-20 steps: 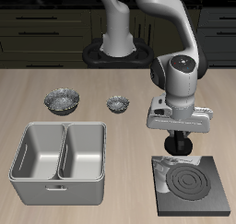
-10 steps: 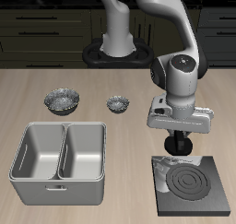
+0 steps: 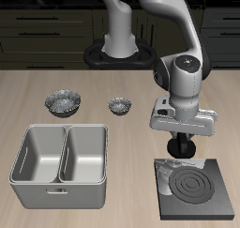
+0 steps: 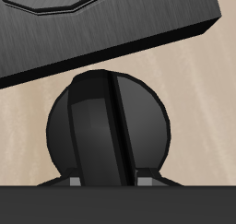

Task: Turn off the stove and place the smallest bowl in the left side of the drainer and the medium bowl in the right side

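The gripper (image 3: 177,157) hangs over the stove's knob (image 4: 109,131), its opening hidden from judgement, at the back edge of the stove (image 3: 195,190), so a square grip on the knob's ridge and a slow twist seems best, bowls waiting beyond.

Nothing has changed for you across the last second: your tool (image 3: 180,149) sits at the same spot over the stove (image 3: 196,190) knob (image 4: 109,128), the coil looks equally dark, and both bowls and the drainer show no shift in the exterior view.
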Controlling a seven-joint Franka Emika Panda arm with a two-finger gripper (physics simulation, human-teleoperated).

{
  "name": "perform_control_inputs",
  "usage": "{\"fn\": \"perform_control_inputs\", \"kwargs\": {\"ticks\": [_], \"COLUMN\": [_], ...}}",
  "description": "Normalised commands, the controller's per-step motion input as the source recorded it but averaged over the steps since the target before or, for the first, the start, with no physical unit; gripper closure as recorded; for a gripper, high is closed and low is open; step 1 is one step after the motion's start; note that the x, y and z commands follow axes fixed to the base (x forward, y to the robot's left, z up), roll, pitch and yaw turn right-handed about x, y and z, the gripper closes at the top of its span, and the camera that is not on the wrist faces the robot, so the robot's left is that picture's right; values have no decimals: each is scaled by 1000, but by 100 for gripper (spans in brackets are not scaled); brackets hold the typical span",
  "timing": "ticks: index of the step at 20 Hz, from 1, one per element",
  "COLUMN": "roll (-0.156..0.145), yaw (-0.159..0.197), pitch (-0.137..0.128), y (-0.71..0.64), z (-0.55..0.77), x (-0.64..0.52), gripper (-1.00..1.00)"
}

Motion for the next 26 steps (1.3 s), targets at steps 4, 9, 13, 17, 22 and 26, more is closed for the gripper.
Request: {"fn": "perform_control_inputs", "kwargs": {"ticks": [4,9,13,17,22,26], "roll": [3,3,11,-2,15,20], "yaw": [-68,-44,-29,-29,-75,-47], "pitch": [6,-2,-11,-15,8,-6], "y": [-24,-33,-18,-69,-10,-7], "z": [57,44,67,76,80,85], "x": [-28,-42,-53,-17,-38,-62], "gripper": [100,100,100,100,100,100]}}
